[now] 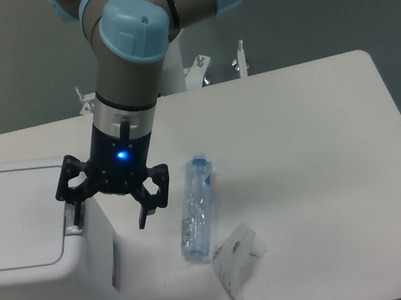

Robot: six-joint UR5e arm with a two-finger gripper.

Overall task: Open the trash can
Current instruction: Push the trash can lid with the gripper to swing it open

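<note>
Spread wide, the tool (109, 216) hangs over the right edge of the trash can (34, 241), one finger (75, 212) on or just above the strip at its rim; which, the angle hides. Its other finger hangs over the desk (310, 154). White and lid down, the can sits at the desk's left edge. Right of the tool lie a clear plastic bottle (196, 207) and a crumpled clear wrapper (237, 258).

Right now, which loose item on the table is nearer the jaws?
The clear plastic bottle lying on its side; the crumpled clear wrapper sits farther toward the front edge.
</note>
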